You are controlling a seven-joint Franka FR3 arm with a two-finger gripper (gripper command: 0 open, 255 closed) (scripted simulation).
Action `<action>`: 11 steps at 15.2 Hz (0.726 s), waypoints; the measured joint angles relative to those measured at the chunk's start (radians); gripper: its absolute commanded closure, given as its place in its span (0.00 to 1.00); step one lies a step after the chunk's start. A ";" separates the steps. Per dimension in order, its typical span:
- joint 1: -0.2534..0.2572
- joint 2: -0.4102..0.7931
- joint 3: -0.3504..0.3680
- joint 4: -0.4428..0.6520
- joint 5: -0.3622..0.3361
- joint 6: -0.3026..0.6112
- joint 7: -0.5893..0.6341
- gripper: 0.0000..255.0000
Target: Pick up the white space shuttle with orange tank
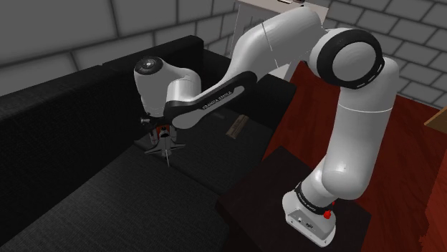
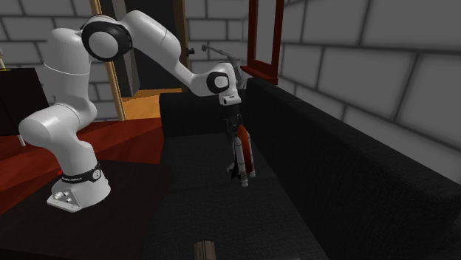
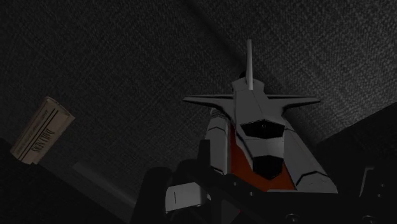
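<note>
The black gripper (image 2: 233, 120) is clamped on the upper end of the white space shuttle (image 2: 241, 156), which hangs over the black sofa (image 2: 199, 196), near the seat's rear edge just in front of the backrest. The shuttle's long axis runs vertical: the nose and orange tank are up at the gripper and the wings and tail point down at the cushion. The grasp looks made and the lift under way, though whether the tail has cleared the fabric is hard to tell. The next move calls for a straight rise, keeping the shuttle plumb and clear of the backrest.
</note>
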 measured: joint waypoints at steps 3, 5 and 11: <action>0.002 0.005 -0.002 -0.002 -0.005 0.006 0.005 1.00; 0.002 0.005 -0.002 -0.001 -0.006 0.006 0.005 1.00; 0.002 0.005 -0.002 -0.001 -0.006 0.006 0.005 1.00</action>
